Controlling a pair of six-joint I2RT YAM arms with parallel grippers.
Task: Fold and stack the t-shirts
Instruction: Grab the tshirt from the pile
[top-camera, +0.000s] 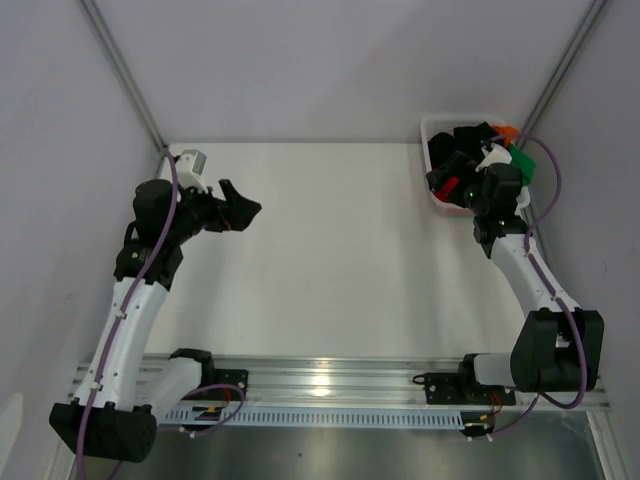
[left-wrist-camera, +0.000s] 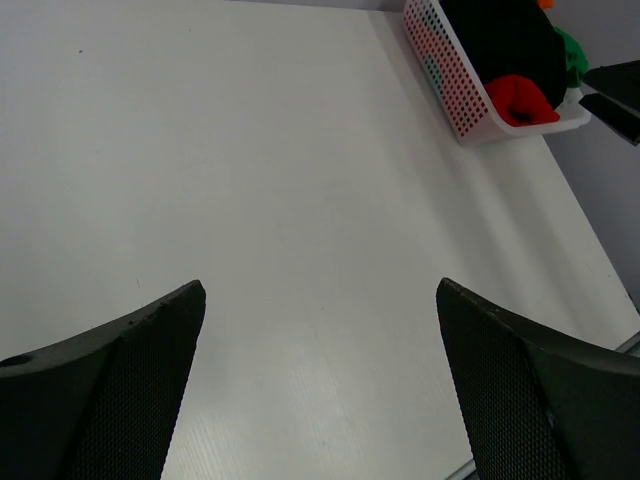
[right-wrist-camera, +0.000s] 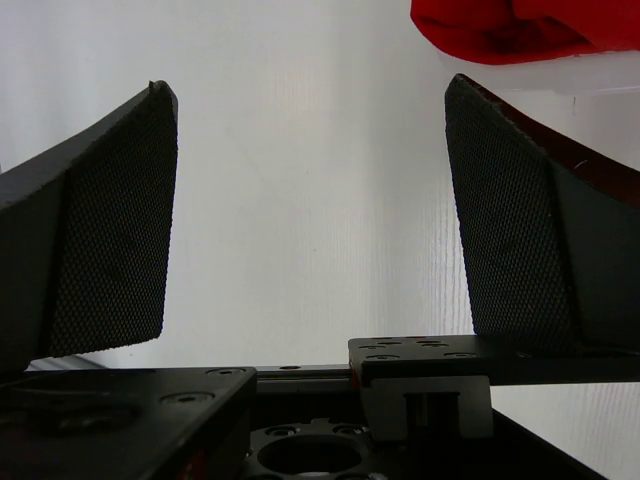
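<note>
Two arms reach over the white table (top-camera: 340, 260). On the left, the left gripper (top-camera: 240, 210) hangs above the table, fingers wide apart and empty. At the far right, the t-shirts (top-camera: 465, 150) lie bundled in the white basket (top-camera: 430, 125). The right gripper (top-camera: 452, 188) is just beside its near edge, fingers also spread, holding nothing.

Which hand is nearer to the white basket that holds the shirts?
The right. The right hand hangs open close beside the basket, near a red shirt. The left hand is far away, across the table on its left side.
</note>
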